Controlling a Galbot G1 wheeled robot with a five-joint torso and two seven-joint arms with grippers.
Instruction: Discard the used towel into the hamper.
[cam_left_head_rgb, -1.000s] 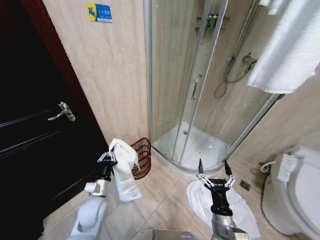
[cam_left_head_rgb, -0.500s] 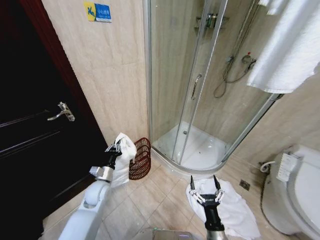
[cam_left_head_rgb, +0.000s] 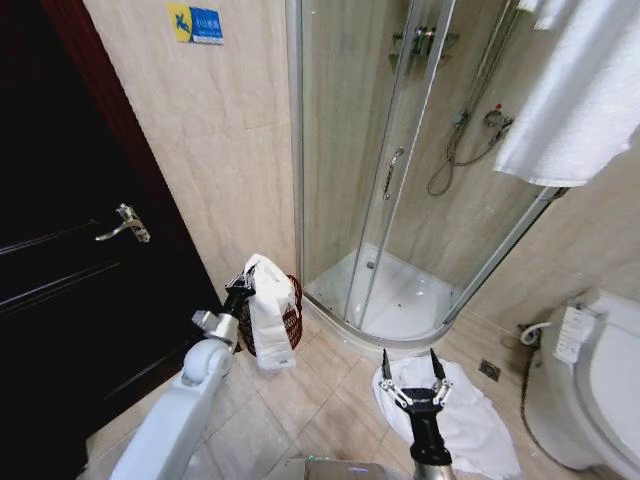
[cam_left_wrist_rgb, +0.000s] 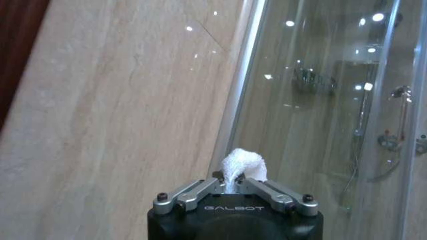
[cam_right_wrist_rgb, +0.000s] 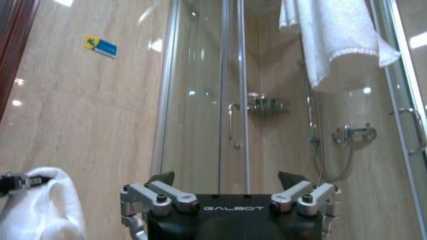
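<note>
My left gripper (cam_left_head_rgb: 247, 283) is shut on a white used towel (cam_left_head_rgb: 271, 312), which hangs from it just in front of the dark red-brown wire hamper (cam_left_head_rgb: 290, 318) on the floor by the shower corner. In the left wrist view the towel's bunched top (cam_left_wrist_rgb: 243, 165) pokes up between the shut fingers. The right wrist view catches the same towel (cam_right_wrist_rgb: 40, 210) off to one side. My right gripper (cam_left_head_rgb: 411, 374) stands open low over the tiled floor, above a second white towel (cam_left_head_rgb: 470, 425) lying there, holding nothing; its fingers (cam_right_wrist_rgb: 160, 179) are spread wide.
A glass shower enclosure (cam_left_head_rgb: 400, 170) stands behind the hamper. A dark door (cam_left_head_rgb: 70, 270) with a lever handle is to the left, a toilet (cam_left_head_rgb: 590, 380) at the right. Another white towel (cam_left_head_rgb: 585, 90) hangs at the upper right.
My left arm has carried the towel forward and right, from beside the hamper to just in front of it. My right gripper dropped lower, then stayed put.
</note>
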